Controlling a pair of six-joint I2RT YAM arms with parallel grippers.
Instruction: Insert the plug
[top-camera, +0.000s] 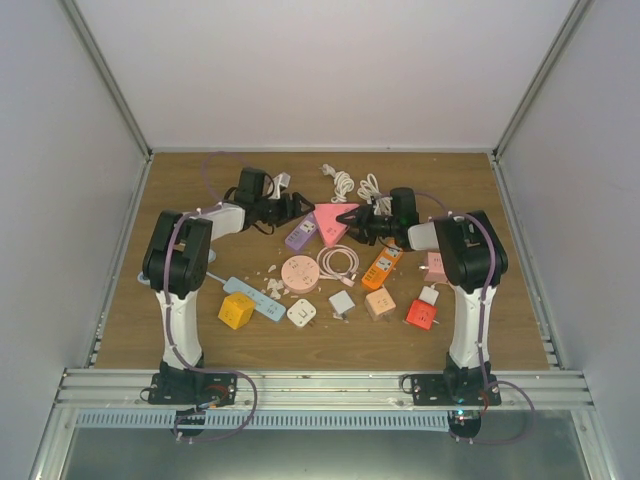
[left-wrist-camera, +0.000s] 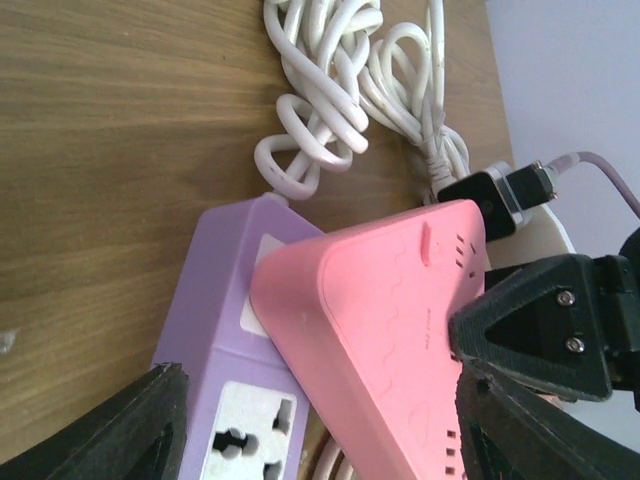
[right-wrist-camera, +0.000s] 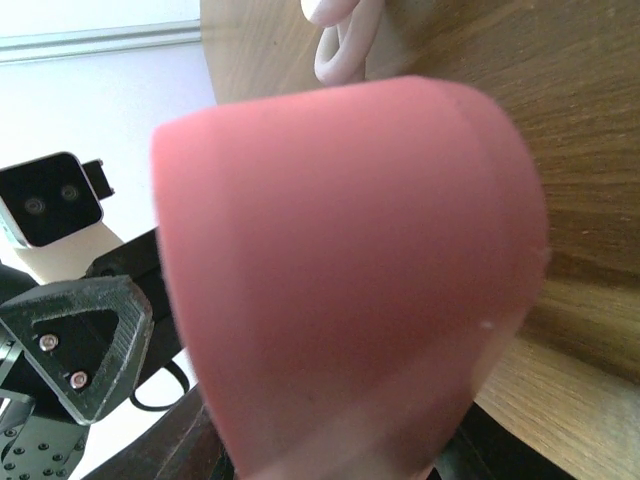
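Note:
A pink triangular power strip lies tilted at the back middle of the table, one corner resting over a purple power strip. My right gripper is partly open around the pink power strip's right edge. The strip fills the right wrist view, between the gripper's dark fingers. My left gripper is open. In the left wrist view the gripper has its fingers wide apart on either side of the purple strip and the pink strip. Coiled white cables lie behind; their plug is not clearly shown.
Toward the front lie a round pink socket, a pink coiled cable, an orange strip, a blue strip, a yellow cube, white adapters and a red cube. White walls enclose the table.

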